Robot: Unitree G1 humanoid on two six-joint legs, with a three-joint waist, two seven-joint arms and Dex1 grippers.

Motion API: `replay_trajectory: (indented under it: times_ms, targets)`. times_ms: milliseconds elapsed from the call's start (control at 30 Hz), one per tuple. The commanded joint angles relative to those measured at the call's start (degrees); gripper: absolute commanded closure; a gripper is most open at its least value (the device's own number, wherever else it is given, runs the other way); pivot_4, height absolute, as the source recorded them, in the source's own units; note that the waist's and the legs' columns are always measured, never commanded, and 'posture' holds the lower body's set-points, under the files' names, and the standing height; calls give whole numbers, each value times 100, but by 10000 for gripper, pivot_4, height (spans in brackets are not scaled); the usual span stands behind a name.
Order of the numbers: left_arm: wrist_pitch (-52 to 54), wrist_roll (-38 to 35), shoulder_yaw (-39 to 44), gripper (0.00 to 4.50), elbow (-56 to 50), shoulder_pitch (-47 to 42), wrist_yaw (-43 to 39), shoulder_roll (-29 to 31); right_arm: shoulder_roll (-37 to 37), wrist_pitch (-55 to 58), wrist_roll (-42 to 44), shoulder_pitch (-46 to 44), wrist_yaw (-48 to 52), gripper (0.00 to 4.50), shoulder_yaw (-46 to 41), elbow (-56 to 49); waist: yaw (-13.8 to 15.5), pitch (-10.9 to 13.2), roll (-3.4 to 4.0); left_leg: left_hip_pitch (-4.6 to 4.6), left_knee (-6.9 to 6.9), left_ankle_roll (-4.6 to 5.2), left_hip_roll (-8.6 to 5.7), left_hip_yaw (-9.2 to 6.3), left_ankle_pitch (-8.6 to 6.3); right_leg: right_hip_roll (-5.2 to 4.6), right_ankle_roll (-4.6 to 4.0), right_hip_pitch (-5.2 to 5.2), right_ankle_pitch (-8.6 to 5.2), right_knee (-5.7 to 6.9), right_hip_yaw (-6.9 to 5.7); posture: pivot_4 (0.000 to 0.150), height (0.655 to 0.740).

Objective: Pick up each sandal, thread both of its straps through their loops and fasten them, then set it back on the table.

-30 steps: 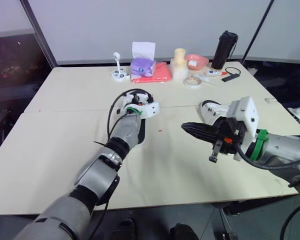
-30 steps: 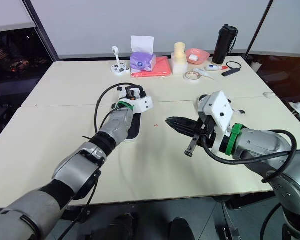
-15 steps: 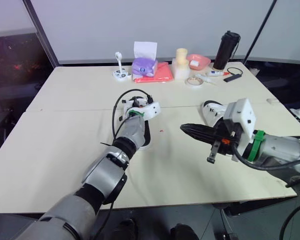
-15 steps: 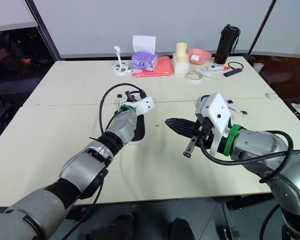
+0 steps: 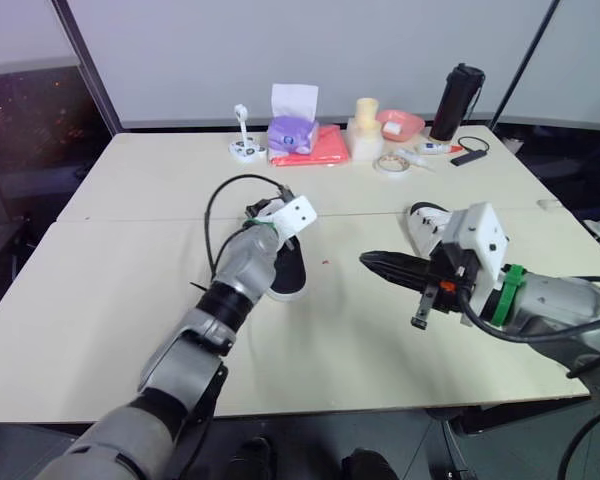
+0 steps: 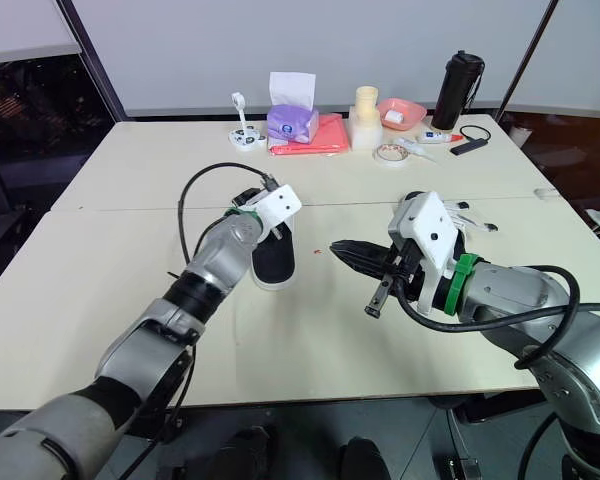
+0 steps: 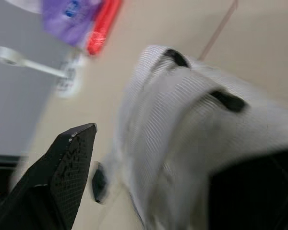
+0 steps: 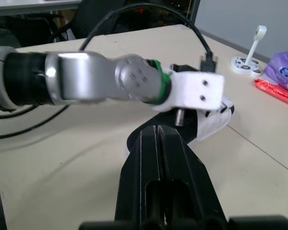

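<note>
Your left hand (image 6: pixel 266 222) sat on the dark-soled sandal (image 6: pixel 273 264), grip open; your right hand (image 6: pixel 342 249), closed and empty, pointed toward it.

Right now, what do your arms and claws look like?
Both arms are silver-grey metal with black joints: left arm, right arm. Each wrist carries a green band and a white boxy camera housing. A black cable loops from the left wrist. The right claw has two black, tapered fingers.
</note>
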Motion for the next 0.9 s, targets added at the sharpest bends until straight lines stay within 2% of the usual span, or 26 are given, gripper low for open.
replay_trajectory:
  times_ms: [33, 133, 300, 500, 733, 900]
  targets:
    - [360, -850, 120, 255, -1348, 533, -1441, 264, 44, -194, -74, -83, 60, 45000, -14, -31, -1, -1, 2, 0, 1, 0, 1, 0, 0, 0, 0, 1, 0, 0, 0, 1500, 7344]
    - [1207, -1489, 182, 255, -2131, 890, -2374, 546, 54, -244, -132, -115, 122, 45000, 45, 19, 12, -1, 3, 1, 5, 0, 7, -1, 0, 0, -3, 3, 1, 0, 0, 1500, 7344]
    - [1641, -2133, 636, 255, -2979, 1249, -2596, 777, 70, -329, -238, -158, 244, 45000, 137, 115, 14, -1, 3, 4, 21, 5, 13, -3, -4, 0, -3, 18, 1, -5, -1, 1500, 7344]
    - [2491, -3632, 1642, 255, -3565, 1292, -3333, 1158, 62, -472, -455, -118, 470, 45000, 212, 274, -18, 2, 5, 3, 22, 5, 15, -3, -4, 1, -3, 14, 0, -4, 0, 1500, 7344]
    - [2737, -4583, 1710, 255, -4122, 1658, -3922, 2172, 55, -636, -697, -172, 729, 45000, 286, 475, -89, 5, 10, 4, 20, 5, 18, -2, -4, 2, -5, 13, 1, -4, 1, 1500, 7344]
    - [2669, -5160, 1742, 255, -4413, 1868, -4179, 2607, 27, -724, -814, -190, 928, 45000, 261, 590, -109, 8, 13, 4, 21, 5, 19, -3, -5, 1, -7, 14, 1, -4, 3, 1500, 7344]
